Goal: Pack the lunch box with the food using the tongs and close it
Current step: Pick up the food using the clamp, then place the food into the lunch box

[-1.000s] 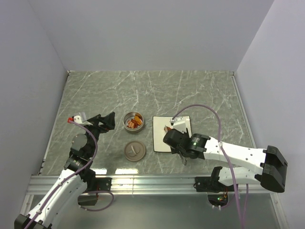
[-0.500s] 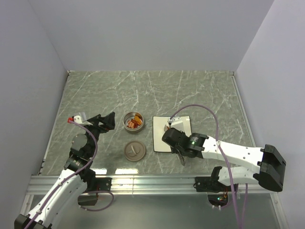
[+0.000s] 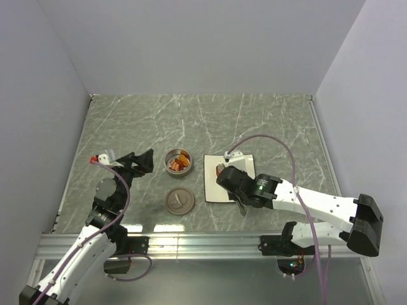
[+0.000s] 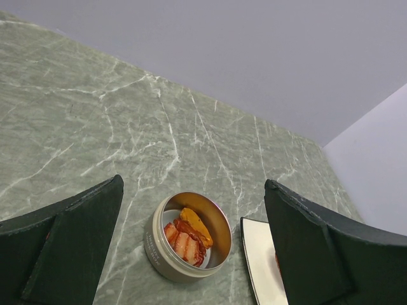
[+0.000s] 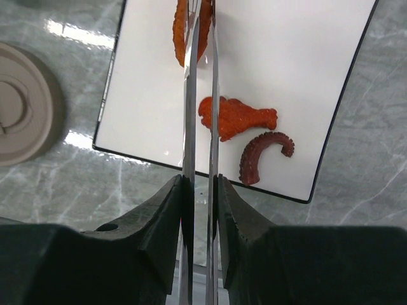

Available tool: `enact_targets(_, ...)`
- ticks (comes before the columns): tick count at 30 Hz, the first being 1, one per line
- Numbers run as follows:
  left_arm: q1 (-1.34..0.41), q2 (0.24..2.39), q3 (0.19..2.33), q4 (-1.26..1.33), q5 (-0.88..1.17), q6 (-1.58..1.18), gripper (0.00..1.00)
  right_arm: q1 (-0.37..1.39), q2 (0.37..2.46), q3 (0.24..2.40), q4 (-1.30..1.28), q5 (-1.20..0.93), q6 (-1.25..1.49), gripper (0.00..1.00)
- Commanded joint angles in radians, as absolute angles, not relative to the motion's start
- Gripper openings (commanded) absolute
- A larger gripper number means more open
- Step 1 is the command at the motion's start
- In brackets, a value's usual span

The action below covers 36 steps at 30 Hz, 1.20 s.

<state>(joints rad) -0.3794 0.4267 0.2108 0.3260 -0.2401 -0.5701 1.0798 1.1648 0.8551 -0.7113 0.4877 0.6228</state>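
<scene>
silver tongs (image 5: 189, 114) clenched in right end effector (image 5: 198, 184), tips around orange food (image 5: 180, 32) ahead

Marble table (image 3: 267, 121): tin (image 4: 156, 246), lid (image 3: 179, 201), white plate (image 5: 286, 51).

Can't see the tips of the tongs (image 5: 198, 95): cut off at the top edge of the right wrist view. Same for the top orange food (image 5: 180, 28), partly behind the tongs too. Only half of the lid (image 5: 22, 105) there, cut by the left edge. From above, can't make out most food on the plate (image 3: 210, 188), hidden under the right arm (image 3: 305, 203).
</scene>
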Motion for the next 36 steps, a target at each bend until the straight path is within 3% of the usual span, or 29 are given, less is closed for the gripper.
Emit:
enact_targets(1, -0.383, 0.417, 0.204, 0.341, -0.224, -0.580, 0.99, 1.075, 1.140, 0.922, -0.703, 0.529, 0.601, 0.30)
enact_targets(17, -0.383, 0.413, 0.204, 0.339, -0.225, -0.580, 1.00, 1.077, 1.196, 1.061, -0.652, 0.520, 0.529, 0.30)
enact_targets(36, -0.382, 0.414, 0.204, 0.336, -0.235, -0.580, 1.00, 1.078, 1.580, 1.382, -0.526, 0.357, 0.356, 0.30)
